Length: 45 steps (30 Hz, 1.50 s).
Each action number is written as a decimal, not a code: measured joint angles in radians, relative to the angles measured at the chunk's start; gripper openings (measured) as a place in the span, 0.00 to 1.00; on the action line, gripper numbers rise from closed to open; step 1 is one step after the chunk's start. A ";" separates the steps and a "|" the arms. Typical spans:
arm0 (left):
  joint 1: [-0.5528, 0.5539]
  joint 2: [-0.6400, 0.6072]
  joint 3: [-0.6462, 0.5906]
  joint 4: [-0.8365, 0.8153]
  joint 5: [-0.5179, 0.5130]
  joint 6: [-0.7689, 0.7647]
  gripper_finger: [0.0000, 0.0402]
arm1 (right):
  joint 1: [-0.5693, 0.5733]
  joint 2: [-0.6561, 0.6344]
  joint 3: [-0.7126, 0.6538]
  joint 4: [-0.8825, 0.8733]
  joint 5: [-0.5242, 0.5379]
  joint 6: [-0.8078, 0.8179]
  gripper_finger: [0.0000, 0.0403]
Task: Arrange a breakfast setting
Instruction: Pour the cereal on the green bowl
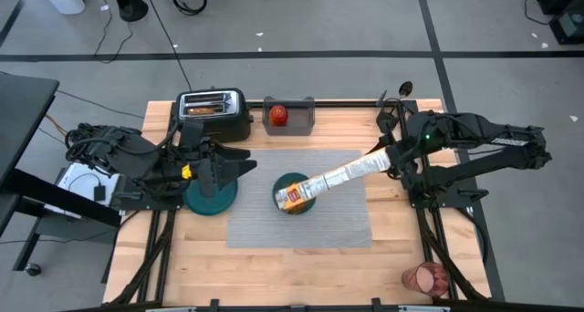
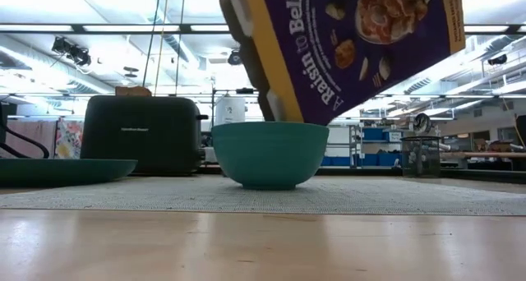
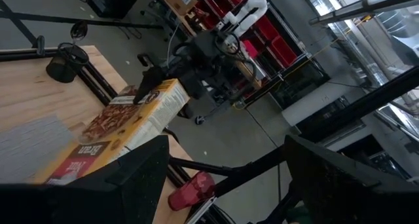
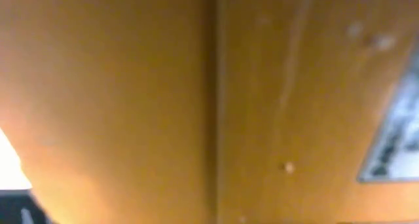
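My right gripper (image 1: 385, 157) is shut on a cereal box (image 1: 333, 178), which slants down over the teal bowl (image 1: 290, 181) on the grey placemat (image 1: 301, 221). In the low view the box (image 2: 345, 43) has its lower end (image 2: 275, 108) at the rim of the bowl (image 2: 269, 154). The teal plate (image 1: 208, 201) lies at the placemat's left edge. My left gripper (image 1: 239, 163) is open and empty, hovering high above the plate's far side. The toast (image 1: 205, 110) stands in the toaster (image 1: 214, 113). The red fruit (image 1: 278, 115) lies in the small grey tray. The red cup (image 1: 424, 277) lies at the near right. My right gripper holds the cereal box at its upper end (image 1: 372, 161), coming from the table's right. The box is lifted clear and tilted, its lower end (image 1: 292, 199) over the bowl. The right wrist view shows only the box's yellow face (image 4: 209, 106), so the fingers are hidden.
The black toaster stands at the far left and the grey tray (image 1: 301, 120) beside it at the far middle. A dark stand with a spoon-like piece (image 1: 404, 91) is at the far right corner. Bare wood (image 1: 301, 275) lies near of the placemat.
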 joint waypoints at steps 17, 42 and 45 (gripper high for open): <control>-0.003 0.000 0.000 0.014 0.000 0.011 0.76 | 0.000 0.006 0.000 0.020 -0.015 0.184 0.51; 0.096 -0.001 0.000 0.329 -0.025 0.464 0.76 | -0.004 -0.293 -0.217 0.114 0.079 0.836 0.51; 0.107 -0.001 0.000 0.496 -0.024 0.651 0.76 | -0.004 -0.332 -0.246 0.147 0.079 0.892 0.51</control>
